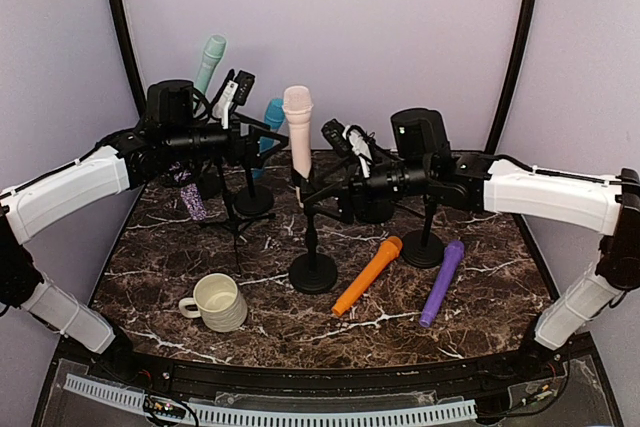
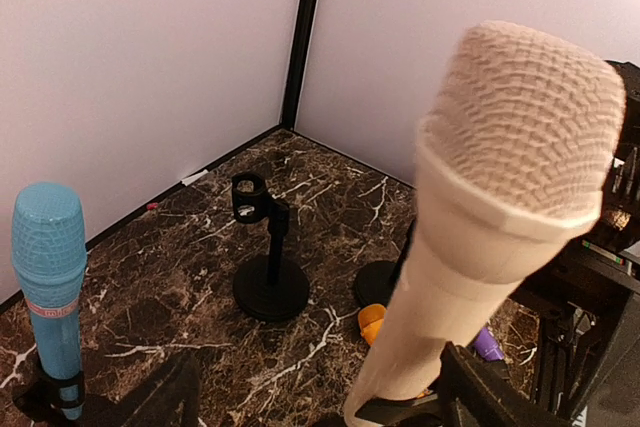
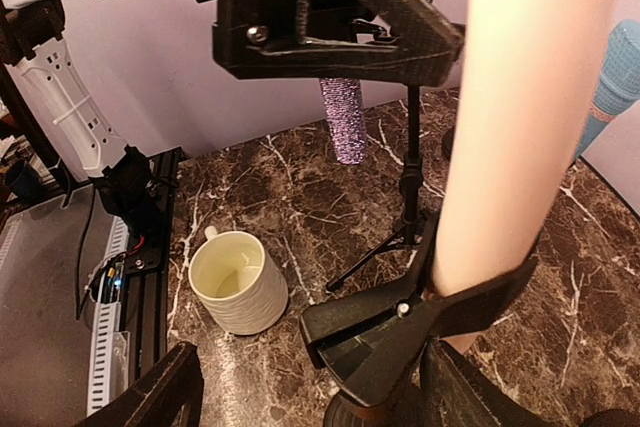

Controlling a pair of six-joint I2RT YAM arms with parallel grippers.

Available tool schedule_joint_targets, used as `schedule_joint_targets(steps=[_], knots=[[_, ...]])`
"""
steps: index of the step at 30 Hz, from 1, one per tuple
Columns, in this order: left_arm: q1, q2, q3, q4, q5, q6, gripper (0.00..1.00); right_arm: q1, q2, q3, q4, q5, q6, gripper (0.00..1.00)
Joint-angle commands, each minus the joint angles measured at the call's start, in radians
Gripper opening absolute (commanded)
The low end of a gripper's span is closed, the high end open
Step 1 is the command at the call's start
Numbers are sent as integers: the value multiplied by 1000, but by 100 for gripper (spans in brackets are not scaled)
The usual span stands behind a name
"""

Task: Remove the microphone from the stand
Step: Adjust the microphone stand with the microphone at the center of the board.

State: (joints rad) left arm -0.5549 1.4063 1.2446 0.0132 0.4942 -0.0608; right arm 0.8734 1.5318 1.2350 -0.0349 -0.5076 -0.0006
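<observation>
The left end effector (image 1: 268, 137), jaws spread wide, flanks the pink microphone (image 1: 298, 133) at centre frame. The microphone sits upright in its stand (image 1: 313, 271) on the counter (image 1: 150, 257). The right end effector (image 1: 322, 191), also open, straddles the stand's clip.

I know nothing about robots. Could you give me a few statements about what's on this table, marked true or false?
1. The pink microphone sits in a stand's clip. True.
2. The orange microphone stands upright in a stand. False: it lies flat on the table, near the purple microphone.
3. The mug stands upright, opening upward. True.
4. The blue microphone lies flat on the table. False: it stands upright in a holder.
</observation>
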Motion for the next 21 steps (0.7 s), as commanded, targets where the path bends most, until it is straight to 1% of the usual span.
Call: schedule_joint_targets(steps=[1,4,7,13,16,18,21], knots=[[-5,-24,-8,20,-33,-16,84,29,-41,-29,51,-1,51,76],[-5,-17,-8,24,-19,-21,84,36,-33,-48,92,2,76,76],[-5,-10,-9,29,0,-21,84,38,-41,-75,132,44,103,76],[-5,-49,-43,66,46,1,84,39,-136,-173,214,211,165,80],[-6,-61,-54,80,100,4,85,48,-192,-235,261,324,226,82],[-6,-57,-55,89,143,1,85,61,-213,-263,272,394,267,82],[-6,-49,-61,101,197,-7,85,89,-225,-260,257,471,317,82]])
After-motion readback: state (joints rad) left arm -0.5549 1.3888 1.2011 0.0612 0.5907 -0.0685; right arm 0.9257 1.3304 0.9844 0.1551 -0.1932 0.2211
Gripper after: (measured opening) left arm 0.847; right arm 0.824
